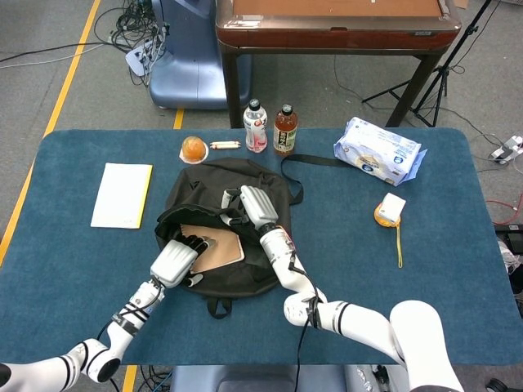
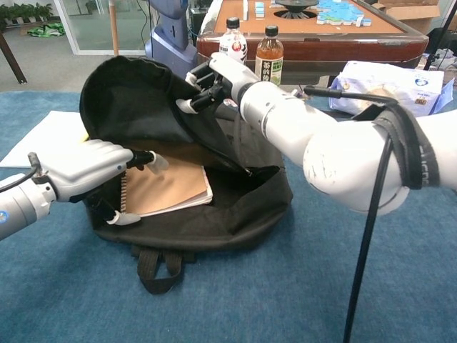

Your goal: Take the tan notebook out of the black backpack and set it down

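The black backpack (image 1: 214,189) lies on the blue table with its mouth toward me, also seen in the chest view (image 2: 214,214). Inside it lies the tan spiral notebook (image 1: 219,246) (image 2: 171,187). My right hand (image 1: 254,207) (image 2: 211,77) grips the backpack's upper flap and holds it raised, keeping the mouth wide. My left hand (image 1: 176,260) (image 2: 91,166) is at the left of the opening, fingers (image 2: 150,158) spread over the notebook's spiral edge and thumb lower, by the bag's rim. It is not closed on the notebook.
A white notepad with a yellow edge (image 1: 122,194) lies left of the bag. Behind it stand two bottles (image 1: 256,126) (image 1: 284,129), an orange (image 1: 194,149) and a wipes pack (image 1: 380,151). A tape measure (image 1: 391,211) lies at the right.
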`<state>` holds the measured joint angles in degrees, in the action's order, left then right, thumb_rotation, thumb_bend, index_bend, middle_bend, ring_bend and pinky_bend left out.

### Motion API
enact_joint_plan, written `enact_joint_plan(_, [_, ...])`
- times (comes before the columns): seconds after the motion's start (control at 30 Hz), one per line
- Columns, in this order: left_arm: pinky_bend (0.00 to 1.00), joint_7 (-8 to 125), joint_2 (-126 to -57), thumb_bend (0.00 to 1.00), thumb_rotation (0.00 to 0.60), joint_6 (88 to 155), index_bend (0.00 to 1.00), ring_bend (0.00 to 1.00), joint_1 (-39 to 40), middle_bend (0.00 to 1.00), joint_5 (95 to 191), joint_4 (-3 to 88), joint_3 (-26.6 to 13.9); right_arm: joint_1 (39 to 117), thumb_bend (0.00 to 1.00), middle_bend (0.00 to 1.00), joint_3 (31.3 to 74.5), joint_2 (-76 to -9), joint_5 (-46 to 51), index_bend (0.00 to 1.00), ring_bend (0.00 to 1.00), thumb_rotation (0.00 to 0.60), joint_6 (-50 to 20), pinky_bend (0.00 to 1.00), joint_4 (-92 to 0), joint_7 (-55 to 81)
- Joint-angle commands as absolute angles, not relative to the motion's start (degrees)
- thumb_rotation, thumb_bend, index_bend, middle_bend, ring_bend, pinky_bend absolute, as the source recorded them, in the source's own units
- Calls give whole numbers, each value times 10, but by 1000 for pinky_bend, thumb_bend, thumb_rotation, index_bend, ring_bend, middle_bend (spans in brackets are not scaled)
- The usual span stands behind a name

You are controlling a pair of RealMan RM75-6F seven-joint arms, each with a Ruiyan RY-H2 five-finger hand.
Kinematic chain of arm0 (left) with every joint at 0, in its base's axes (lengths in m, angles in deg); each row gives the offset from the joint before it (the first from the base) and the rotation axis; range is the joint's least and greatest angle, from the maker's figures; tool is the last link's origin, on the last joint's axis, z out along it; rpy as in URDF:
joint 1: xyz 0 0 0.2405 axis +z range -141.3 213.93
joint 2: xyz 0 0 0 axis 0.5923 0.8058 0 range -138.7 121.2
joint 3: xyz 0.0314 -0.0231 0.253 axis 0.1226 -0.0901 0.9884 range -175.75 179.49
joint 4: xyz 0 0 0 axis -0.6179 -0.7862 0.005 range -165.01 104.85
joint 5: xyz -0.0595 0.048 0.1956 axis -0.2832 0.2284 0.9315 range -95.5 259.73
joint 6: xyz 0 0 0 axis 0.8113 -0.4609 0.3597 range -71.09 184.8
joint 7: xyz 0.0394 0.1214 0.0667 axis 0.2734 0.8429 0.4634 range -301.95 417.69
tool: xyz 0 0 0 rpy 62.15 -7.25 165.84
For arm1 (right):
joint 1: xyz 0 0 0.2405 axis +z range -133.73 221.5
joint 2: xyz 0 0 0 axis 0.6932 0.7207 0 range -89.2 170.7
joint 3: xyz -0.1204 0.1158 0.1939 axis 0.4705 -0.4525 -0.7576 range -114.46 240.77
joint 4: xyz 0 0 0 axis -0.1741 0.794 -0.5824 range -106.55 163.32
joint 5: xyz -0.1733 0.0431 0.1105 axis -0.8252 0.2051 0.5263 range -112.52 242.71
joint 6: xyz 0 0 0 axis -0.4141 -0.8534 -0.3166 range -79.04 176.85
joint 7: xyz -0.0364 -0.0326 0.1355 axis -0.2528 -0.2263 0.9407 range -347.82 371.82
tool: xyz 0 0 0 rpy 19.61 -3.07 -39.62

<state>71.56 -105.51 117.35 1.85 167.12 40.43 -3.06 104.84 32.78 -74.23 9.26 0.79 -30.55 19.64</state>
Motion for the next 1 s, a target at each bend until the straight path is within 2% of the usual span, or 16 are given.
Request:
enact_joint_plan(0.03, [319,727,-1059,168,600,1168,170,219,16,211,1661,411,-33,1048,507,542,328,-742,92,856,399,600,7,516,-307,197])
enact_joint_plan(1.0, [299,786,-1093,168,600,1160,150,201,1,186,1617,381,-39,1043,507,542,337,-738,91,856,415,600,1,516,-328,193])
